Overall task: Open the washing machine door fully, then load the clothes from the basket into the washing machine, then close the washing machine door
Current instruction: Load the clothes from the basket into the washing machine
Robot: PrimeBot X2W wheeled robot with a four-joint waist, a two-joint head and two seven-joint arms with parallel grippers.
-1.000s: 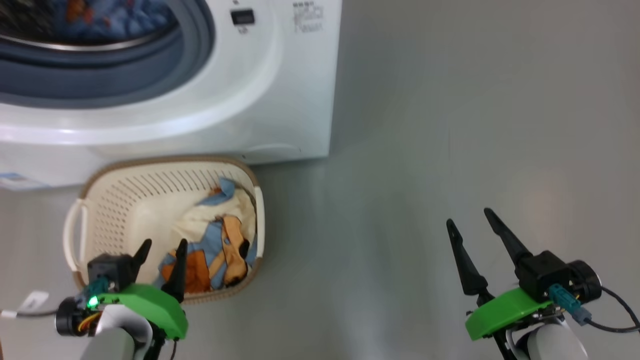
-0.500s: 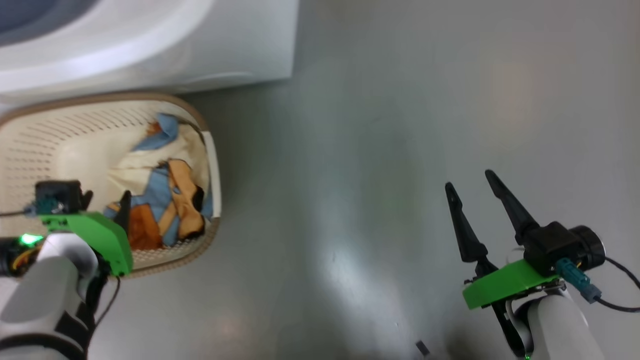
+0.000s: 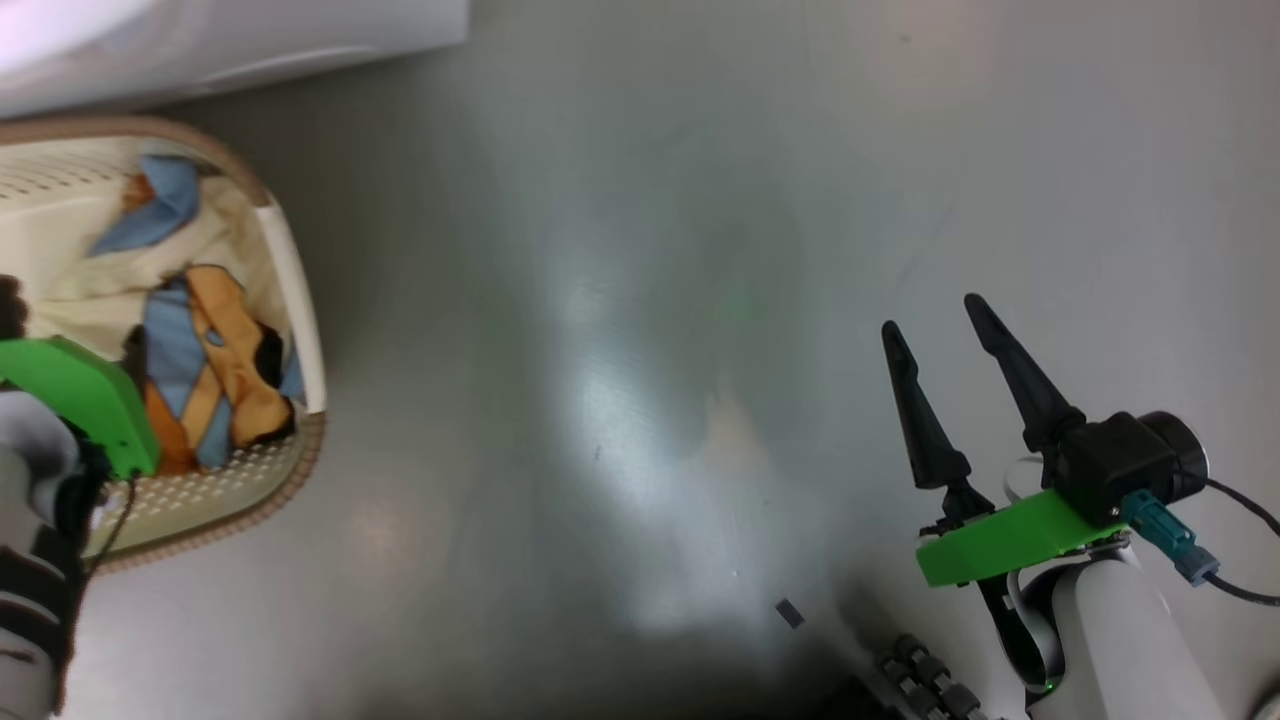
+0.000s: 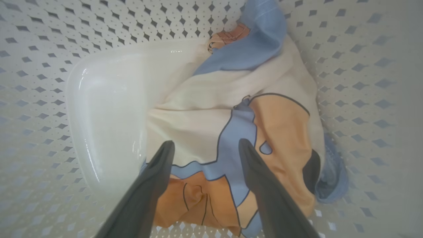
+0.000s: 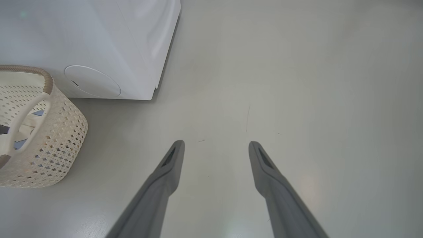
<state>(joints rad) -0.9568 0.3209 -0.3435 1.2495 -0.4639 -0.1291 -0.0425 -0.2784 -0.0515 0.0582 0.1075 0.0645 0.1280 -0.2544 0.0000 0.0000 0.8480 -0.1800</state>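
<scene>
1. Left gripper [image 4: 205,143]: fingers spread wide, nothing held. It is inside the basket [image 4: 43,66], with its tips over the clothes [image 4: 211,99]; cannot tell whether they touch.
2. Clothes: cream, orange and light-blue cloth bunched against one side wall of the basket.
3. Right gripper [image 5: 216,142]: fingers wide apart and empty, over grey floor [image 5: 314,82], well apart from the basket.
4. Basket stands on the floor just beside the washing machine [image 5: 99,39], at its lower front.

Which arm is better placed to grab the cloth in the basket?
Left. Its gripper is open inside the basket, with its fingers pointing at the cloth just ahead. The right gripper is open too, but it is out over the floor, off to the basket's side.
</scene>
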